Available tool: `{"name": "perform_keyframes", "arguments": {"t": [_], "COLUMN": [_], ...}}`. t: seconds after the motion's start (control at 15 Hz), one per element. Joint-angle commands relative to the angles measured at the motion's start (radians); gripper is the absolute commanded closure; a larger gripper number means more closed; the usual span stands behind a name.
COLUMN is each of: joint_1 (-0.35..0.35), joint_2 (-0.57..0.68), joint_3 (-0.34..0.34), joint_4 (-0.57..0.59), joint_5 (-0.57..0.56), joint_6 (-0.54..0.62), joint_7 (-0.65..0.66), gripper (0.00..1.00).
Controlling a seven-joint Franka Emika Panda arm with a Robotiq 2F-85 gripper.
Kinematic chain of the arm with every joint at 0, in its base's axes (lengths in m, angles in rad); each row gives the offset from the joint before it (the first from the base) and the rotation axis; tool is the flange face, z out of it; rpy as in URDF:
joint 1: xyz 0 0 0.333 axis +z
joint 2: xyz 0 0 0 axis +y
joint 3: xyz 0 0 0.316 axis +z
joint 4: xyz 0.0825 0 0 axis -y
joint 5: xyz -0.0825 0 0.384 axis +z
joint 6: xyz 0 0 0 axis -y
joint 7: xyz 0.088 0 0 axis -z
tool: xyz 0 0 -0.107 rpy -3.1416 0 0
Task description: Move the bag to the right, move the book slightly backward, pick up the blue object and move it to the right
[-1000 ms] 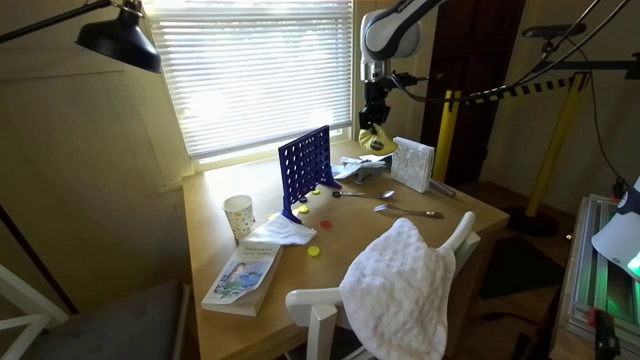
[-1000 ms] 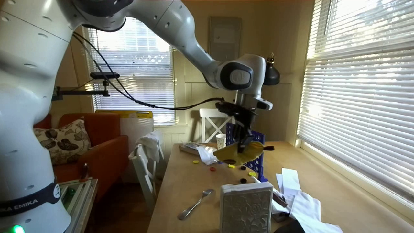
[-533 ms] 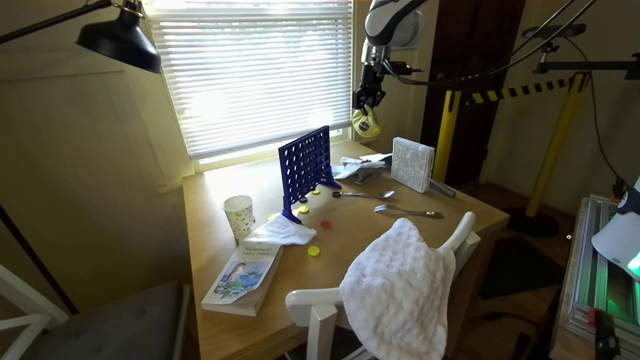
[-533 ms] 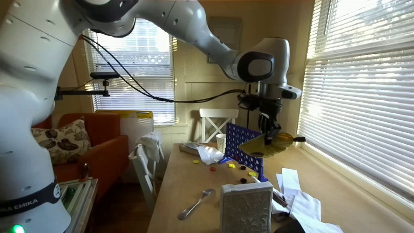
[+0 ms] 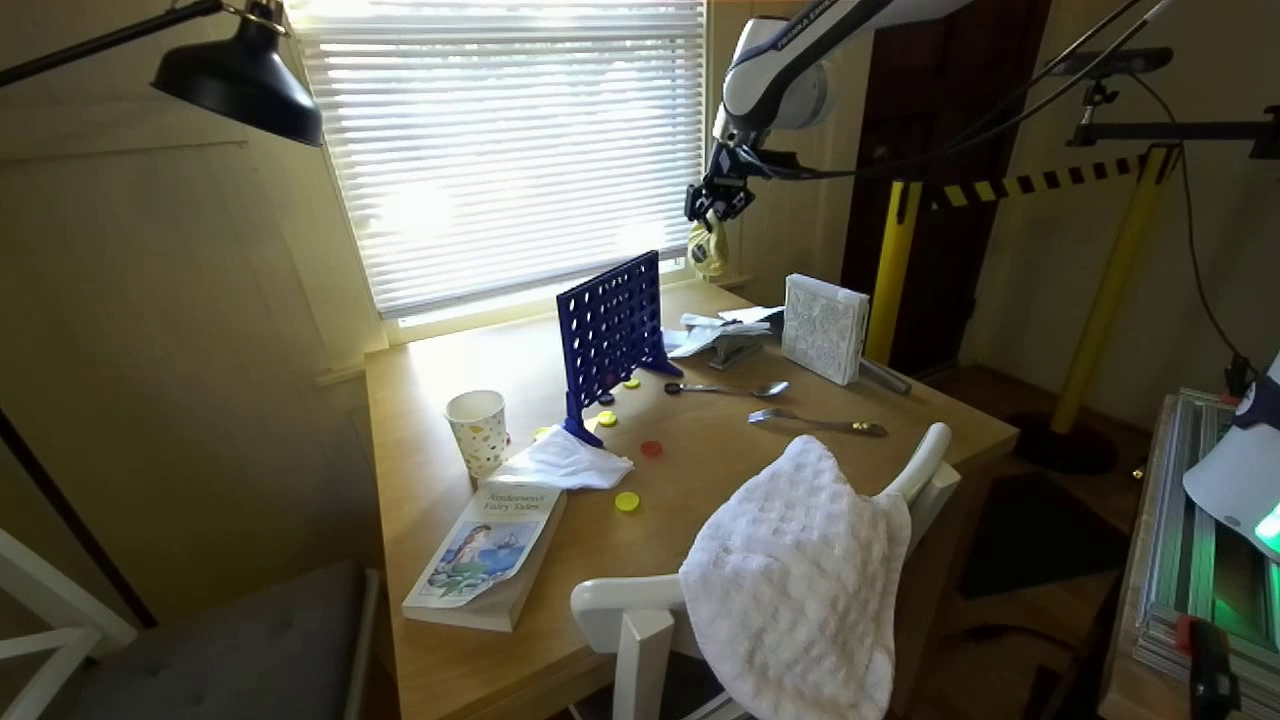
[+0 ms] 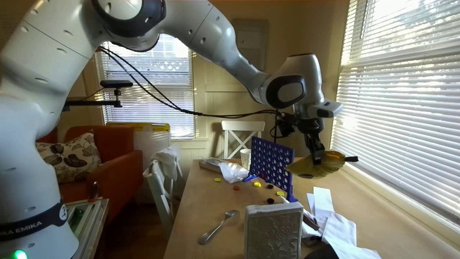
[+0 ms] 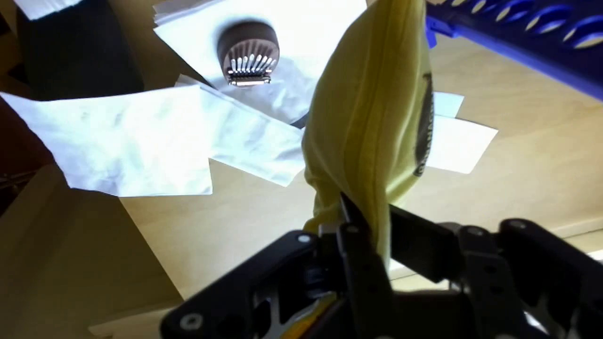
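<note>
The gripper (image 7: 370, 221) is squeezing a soft yellow cloth banana (image 7: 372, 117). Its two black fingers (image 7: 419, 245) press on both sides, and the cloth bunches up between them. In the wrist view, the banana sticks out far past the fingertips. A dark label (image 7: 425, 136) on its side has letters that say "BANANA". In an exterior view, the banana hangs sideways in the air, pinched near its middle, and its dark stem (image 6: 351, 159) points toward the window blinds (image 6: 399, 108).

The blue grid frame (image 5: 612, 325) stands upright on the wooden table (image 5: 580, 560), lower than the jaws and apart from them. The wrist view shows part of it in the top right corner, past the banana.

The book (image 5: 480, 560), Andersen's Fairy Tales, lies flat near the table's edge, well apart from the gripper. A crumpled white thing (image 5: 565, 460) that looks like a plastic bag lies at the book's top end, close to the frame's foot. A spotted paper cup (image 5: 478, 432) stands just beside it. A red disc (image 5: 651, 449) and a yellow disc (image 5: 627, 502) lie near the frame. In the wrist view, a little thumb piano (image 7: 249, 54) sits on white papers (image 7: 155, 141).
</note>
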Motion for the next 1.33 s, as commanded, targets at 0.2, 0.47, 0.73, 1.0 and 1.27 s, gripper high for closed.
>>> {"name": "perform_keyframes", "arguments": {"t": [0.2,0.47,0.73,1.0,1.27], "joint_1": [0.062,0.016,-0.026,-0.052,-0.045], "joint_2": [0.257,0.382,0.475,0.524,0.502], "joint_3": [-0.072,-0.056,-0.049,-0.025,-0.026], "joint_4": [0.332,0.509,0.652,0.754,0.797], "joint_5": [0.015,0.035,0.034,0.031,0.008], "joint_6": [-0.085,-0.244,-0.36,-0.447,-0.478], "joint_7": [0.302,0.388,0.476,0.488,0.471], "gripper": [0.97,0.97,0.97,0.64,0.38]}}
